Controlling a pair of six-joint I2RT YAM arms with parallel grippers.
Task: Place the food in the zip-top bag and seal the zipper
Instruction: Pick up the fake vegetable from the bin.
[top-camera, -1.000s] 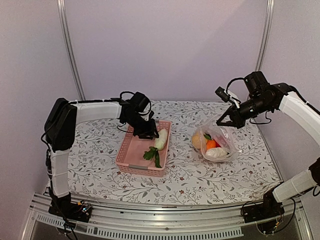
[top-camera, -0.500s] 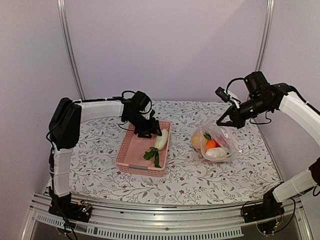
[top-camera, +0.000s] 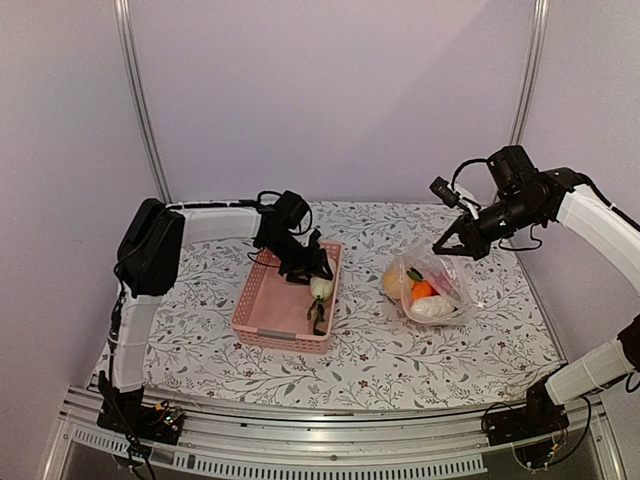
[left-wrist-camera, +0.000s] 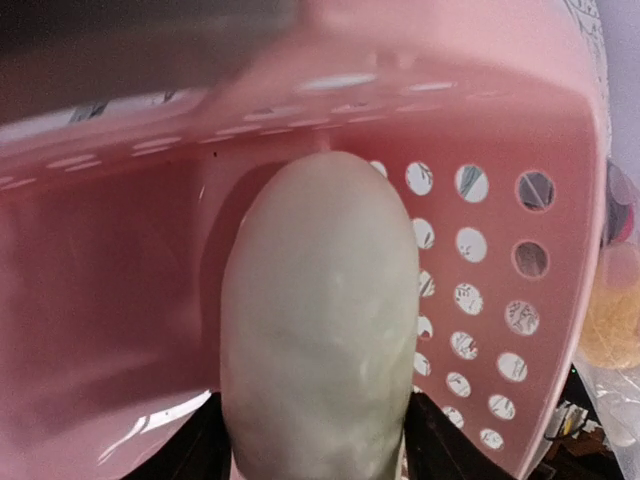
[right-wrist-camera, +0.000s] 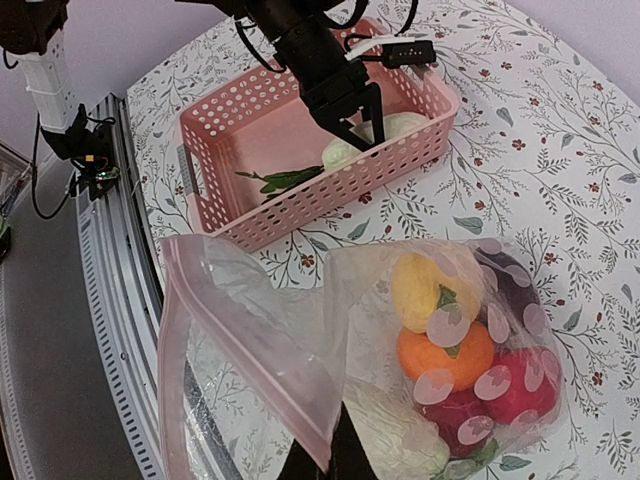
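Floral-printed tablecloth (top-camera: 190, 320) beneath plain lilac walls, with the pink basket (top-camera: 262, 312) lying left of centre on it. Left of the basket and just behind it, the left arm (top-camera: 205, 222), folded over from its base and reaching across the basket's far rim. Down inside the basket's far right corner, the left gripper (top-camera: 306, 268), jaws spread apart with one dark finger on each side of the white radish (top-camera: 321, 289); cannot tell whether either finger presses on it. Seen from the left wrist, pale radish body filling the gap between the fingers, close against the basket's perforated side wall (left-wrist-camera: 470, 300). Green leaves (right-wrist-camera: 285, 180) trailing from the radish toward the basket's near end, resting on the pink floor. Right of the basket, apart from it on the cloth, the zip-top bag (top-camera: 452, 290), clear and crinkled, its mouth turned toward the table's front edge and its upper lip lifted off the table. Along that lip, the zipper (right-wrist-camera: 262, 345), a thin pinkish strip, not pressed together. Inside the bag, toward the back, the rest of the food: a yellowish-beige piece (right-wrist-camera: 425, 285), an orange (right-wrist-camera: 445, 355), red round ones (right-wrist-camera: 520, 385) and a whitish piece (top-camera: 432, 307) at the bottom. Beyond the basket's right side and above the bag, the right gripper (top-camera: 447, 243), jaws closed tight on the bag's raised edge, holding it up.
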